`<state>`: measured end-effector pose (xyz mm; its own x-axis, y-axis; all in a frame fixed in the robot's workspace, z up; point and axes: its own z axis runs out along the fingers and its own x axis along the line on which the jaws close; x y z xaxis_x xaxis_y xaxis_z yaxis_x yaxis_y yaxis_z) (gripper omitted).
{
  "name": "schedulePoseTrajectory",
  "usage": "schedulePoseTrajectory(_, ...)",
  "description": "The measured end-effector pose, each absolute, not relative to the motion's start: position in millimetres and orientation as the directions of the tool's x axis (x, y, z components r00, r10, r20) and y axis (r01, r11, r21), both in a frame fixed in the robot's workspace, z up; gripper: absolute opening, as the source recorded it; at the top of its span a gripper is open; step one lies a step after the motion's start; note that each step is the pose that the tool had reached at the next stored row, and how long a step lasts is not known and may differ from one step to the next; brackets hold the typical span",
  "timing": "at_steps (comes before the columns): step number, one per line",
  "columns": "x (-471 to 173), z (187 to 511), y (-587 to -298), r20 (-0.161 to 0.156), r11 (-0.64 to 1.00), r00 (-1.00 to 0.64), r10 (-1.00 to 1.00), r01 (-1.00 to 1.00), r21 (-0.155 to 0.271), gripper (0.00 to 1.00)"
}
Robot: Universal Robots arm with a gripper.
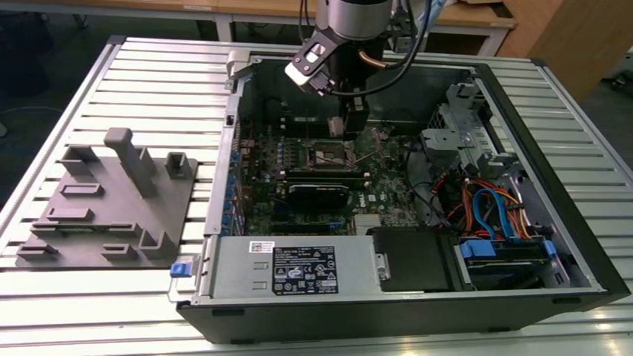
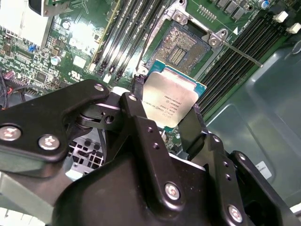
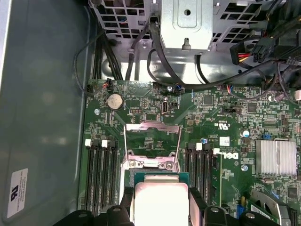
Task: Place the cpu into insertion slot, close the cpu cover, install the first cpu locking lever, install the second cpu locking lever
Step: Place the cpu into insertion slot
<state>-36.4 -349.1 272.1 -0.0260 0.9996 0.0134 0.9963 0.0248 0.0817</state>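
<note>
My gripper [image 2: 168,104] is shut on the cpu [image 2: 170,99], a flat square chip with a silvery top and a green edge, gripped on two opposite sides by the black fingers [image 2: 139,96]. Beneath and just beyond the chip lies the insertion slot [image 2: 181,44], open, with its contact field bare inside the metal rim. The cpu cover [image 3: 153,127] is swung open away from the slot. A thin locking lever [image 2: 241,51] sticks out beside the slot. In the exterior view the gripper [image 1: 342,120] hangs inside the case just above the slot [image 1: 330,153].
Black memory slots [image 3: 101,174] flank the socket on both sides. A finned heatsink [image 3: 276,157], cables [image 3: 162,56] and a metal drive cage [image 3: 186,23] stand nearby. The case wall [image 3: 42,117] is close. A grey fixture plate [image 1: 104,204] lies on the table at the exterior view's left.
</note>
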Motion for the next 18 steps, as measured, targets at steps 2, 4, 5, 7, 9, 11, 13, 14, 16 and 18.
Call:
schedulePoseTrajectory(2, -36.4, 271.7, -349.1, 0.013, 0.025, -0.026, 1.000, 0.996, 0.082, 0.54)
schedulePoseTrajectory(4, -36.4, 271.7, -349.1, 0.014, 0.025, -0.026, 1.000, 0.996, 0.082, 0.54)
schedulePoseTrajectory(5, -36.4, 271.7, -349.1, 0.013, 0.025, -0.026, 1.000, 0.996, 0.082, 0.54)
schedulePoseTrajectory(7, -36.4, 271.7, -349.1, 0.013, 0.025, -0.026, 1.000, 0.996, 0.082, 0.54)
schedulePoseTrajectory(9, -36.4, 271.6, -349.1, 0.013, 0.025, -0.026, 1.000, 0.996, 0.082, 0.54)
schedulePoseTrajectory(11, -36.4, 271.5, -349.1, 0.014, 0.025, -0.026, 1.000, 0.996, 0.082, 0.54)
schedulePoseTrajectory(13, -36.4, 270.2, -349.0, 0.015, 0.025, -0.026, 1.000, 0.996, 0.082, 0.54)
schedulePoseTrajectory(14, -36.5, 269.2, -349.1, 0.016, 0.024, -0.026, 1.000, 0.996, 0.082, 0.54)
schedulePoseTrajectory(16, -36.5, 265.9, -349.1, 0.019, 0.024, -0.026, 0.999, 0.996, 0.082, 0.54)
schedulePoseTrajectory(18, -36.5, 262.4, -348.8, 0.019, 0.023, -0.025, 0.999, 0.996, 0.082, 0.54)
